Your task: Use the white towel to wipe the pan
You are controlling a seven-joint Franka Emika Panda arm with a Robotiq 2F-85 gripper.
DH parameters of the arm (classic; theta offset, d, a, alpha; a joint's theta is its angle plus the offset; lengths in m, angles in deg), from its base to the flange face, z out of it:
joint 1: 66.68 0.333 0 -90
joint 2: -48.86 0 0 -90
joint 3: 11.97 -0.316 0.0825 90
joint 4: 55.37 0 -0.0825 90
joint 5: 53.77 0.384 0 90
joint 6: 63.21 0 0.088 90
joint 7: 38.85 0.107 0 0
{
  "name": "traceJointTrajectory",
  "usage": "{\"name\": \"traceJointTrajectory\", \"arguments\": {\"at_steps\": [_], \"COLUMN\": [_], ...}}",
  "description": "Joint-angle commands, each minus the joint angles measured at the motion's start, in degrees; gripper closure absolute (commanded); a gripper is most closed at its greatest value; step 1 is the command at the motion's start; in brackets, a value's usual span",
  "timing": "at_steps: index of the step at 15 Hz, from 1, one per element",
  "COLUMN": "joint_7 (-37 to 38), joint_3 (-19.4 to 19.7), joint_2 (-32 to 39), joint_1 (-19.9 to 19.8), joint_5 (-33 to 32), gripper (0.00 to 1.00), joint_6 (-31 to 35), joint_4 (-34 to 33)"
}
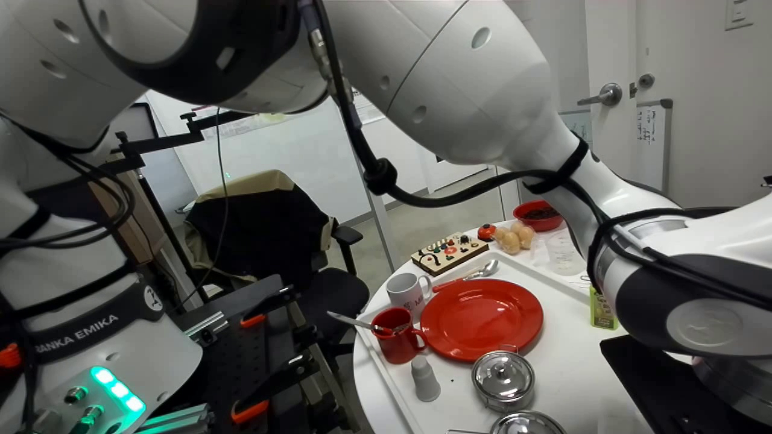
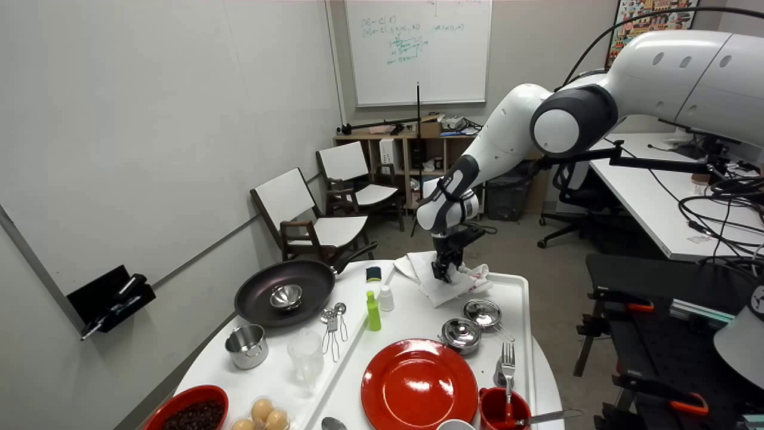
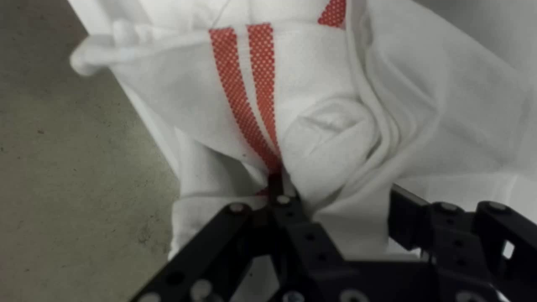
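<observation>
Blk 2-finger gripper [image 3: 337, 197] spread, prob. touching rumpled red-striped white cloth towel [image 3: 308, 63]; round dark frying pan [image 2: 280, 275] w/ handle apart.

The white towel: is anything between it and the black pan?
Yes: in an exterior view, a dark sponge lies between towel and pan, a white bottle and a green bottle stand near that path, and a small metal bowl sits in the pan.

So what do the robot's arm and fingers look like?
The Franka Emika Panda arm is white and rounded, with dark grey joint covers. Black cables are strapped along it. A dark band bears white lettering ending in EMIKA, above glowing green lights. The fingers are black and angular, with silvery fasteners.
</observation>
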Motion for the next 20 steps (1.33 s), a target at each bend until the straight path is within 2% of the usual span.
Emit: {"name": "traceJointTrajectory", "arguments": {"at_steps": [1,2,4,5,9,20], "joint_7": [-2.0,-2.9,-5.9,-7.7,-14.7,-22.5], "joint_3": [0.2,-0.1,-0.9,-1.3,-4.0,-16.0], "joint_2": [-1.6,-2.6,-4.9,-6.4,-11.5,-23.2], "joint_1": [0.6,0.5,0.2,0.0,-1.4,-13.1], "joint_5": [-0.6,-0.5,-0.3,-0.3,-0.2,-8.5], "gripper": [0.92,0.95,0.92,0.95,0.93,0.93], "joint_6": [7.1,9.0,13.4,16.0,24.6,39.7], "joint_4": [3.8,5.4,9.5,12.2,21.6,41.4]}}
